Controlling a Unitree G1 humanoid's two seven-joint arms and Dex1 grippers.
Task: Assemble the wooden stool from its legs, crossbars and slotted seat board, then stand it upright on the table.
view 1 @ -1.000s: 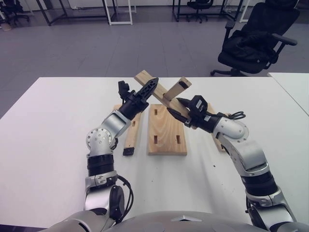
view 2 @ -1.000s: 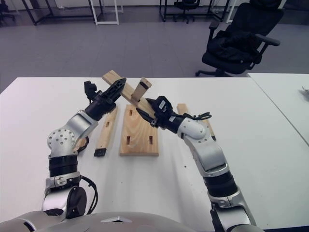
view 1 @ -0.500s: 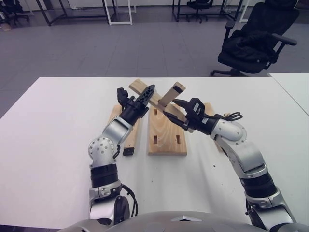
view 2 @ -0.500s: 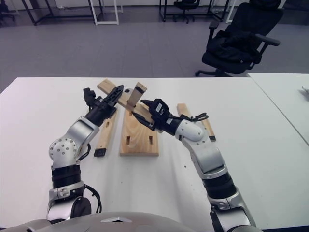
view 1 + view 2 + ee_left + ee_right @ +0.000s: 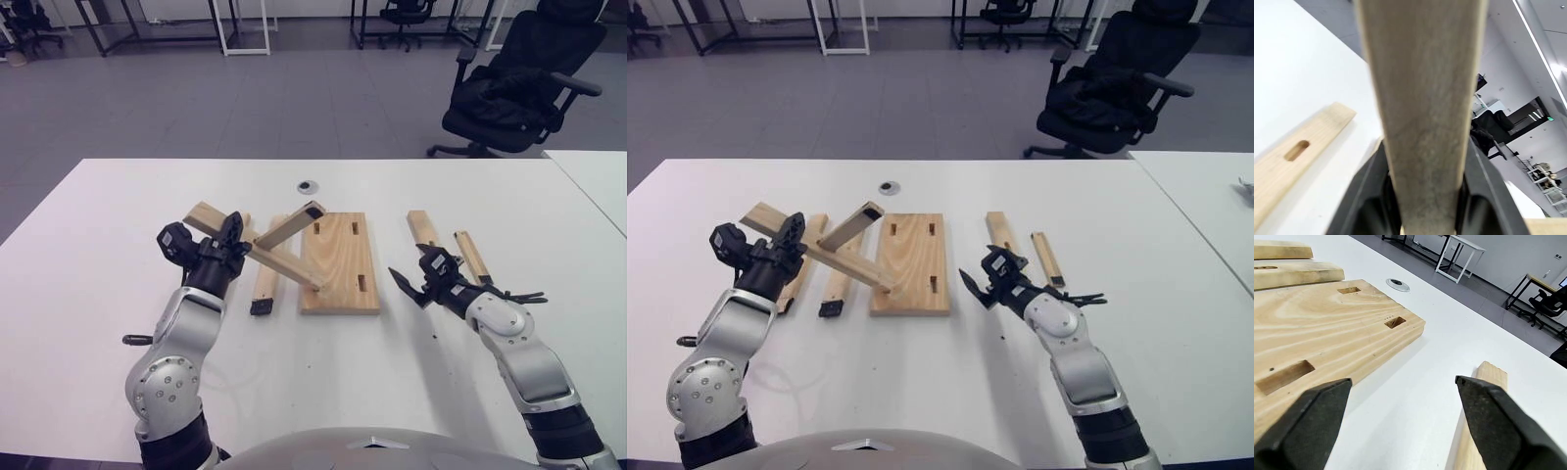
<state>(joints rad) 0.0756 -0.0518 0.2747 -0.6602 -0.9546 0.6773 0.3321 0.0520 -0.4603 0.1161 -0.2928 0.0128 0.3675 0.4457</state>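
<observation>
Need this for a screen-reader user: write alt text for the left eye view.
The left gripper is shut on two joined wooden bars, held tilted with one end at the left edge of the slotted seat board, which lies flat on the white table. The right gripper hovers open and empty near two loose bars.

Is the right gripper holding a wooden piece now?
No, the right gripper is open with only bare table between its fingers, the seat board on one side and a loose wooden piece on the other.

End effector (image 5: 1422,208) grips a wooden bar (image 5: 1422,98); a slotted wooden piece (image 5: 1298,156) lies on the table (image 5: 1303,73).
</observation>
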